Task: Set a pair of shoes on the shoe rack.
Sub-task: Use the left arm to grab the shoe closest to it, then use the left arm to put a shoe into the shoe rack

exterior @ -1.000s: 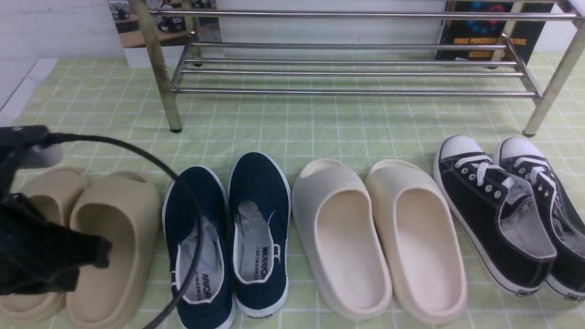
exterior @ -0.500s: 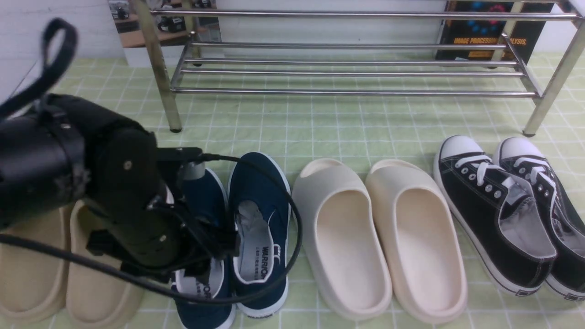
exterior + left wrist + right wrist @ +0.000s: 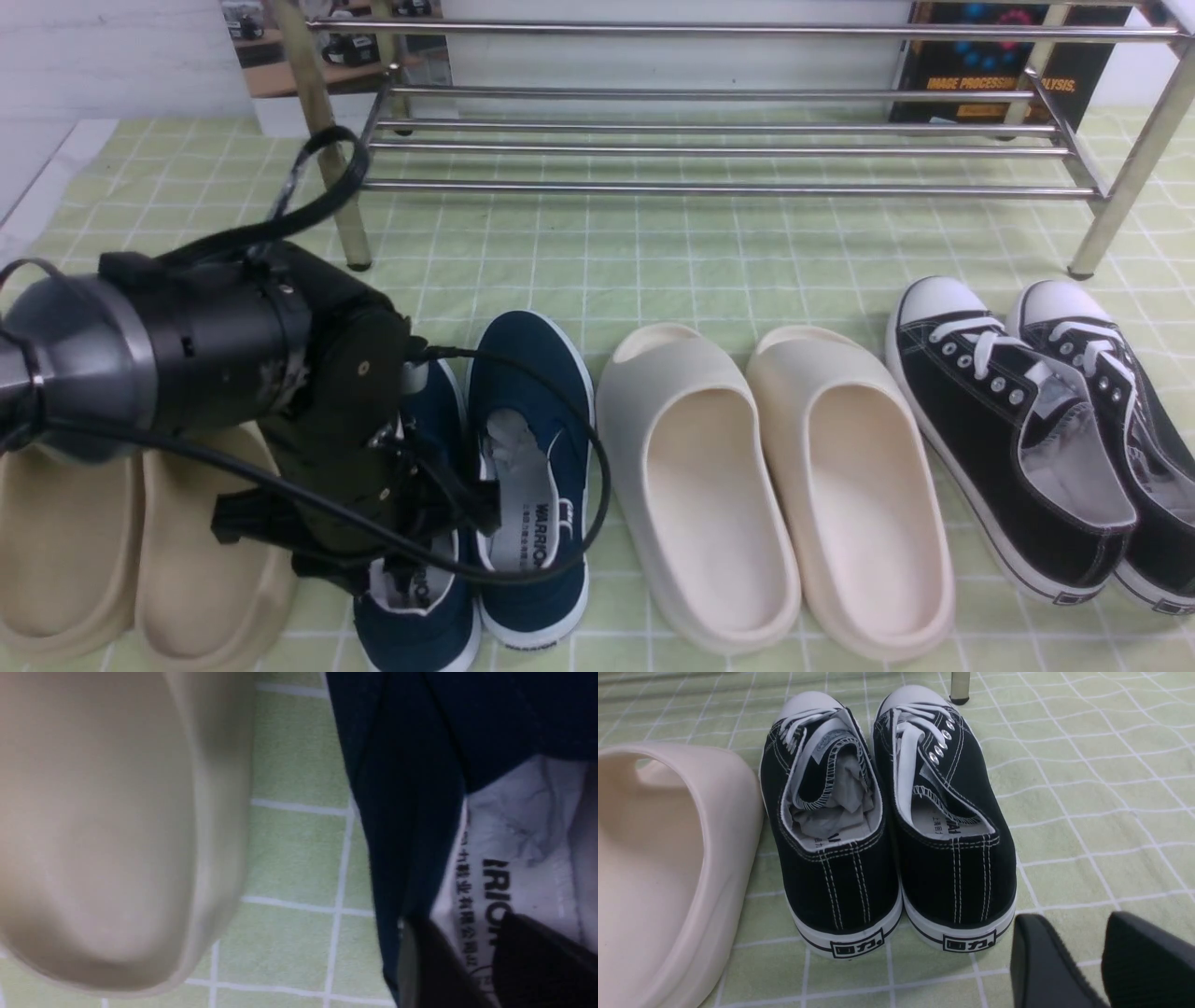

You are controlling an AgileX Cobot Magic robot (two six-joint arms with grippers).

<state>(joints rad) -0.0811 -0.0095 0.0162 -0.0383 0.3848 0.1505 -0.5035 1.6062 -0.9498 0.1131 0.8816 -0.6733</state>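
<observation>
Navy canvas shoes point(image 3: 527, 373), white-soled, white-lined; left hand point(image 3: 469, 938) apart over one, right hand point(image 3: 1083, 940) apart.

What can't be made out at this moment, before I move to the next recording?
Left navy shoe: front view, the left arm covers most of it.
Left pincer: front view, hidden under the arm; left wrist view, blurred tips cut off by the edge, so a grip on the shoe is unclear.
Tan slides: front view, arm and frame edge hide parts.
Shoe rack: front view, top cut off.
</observation>
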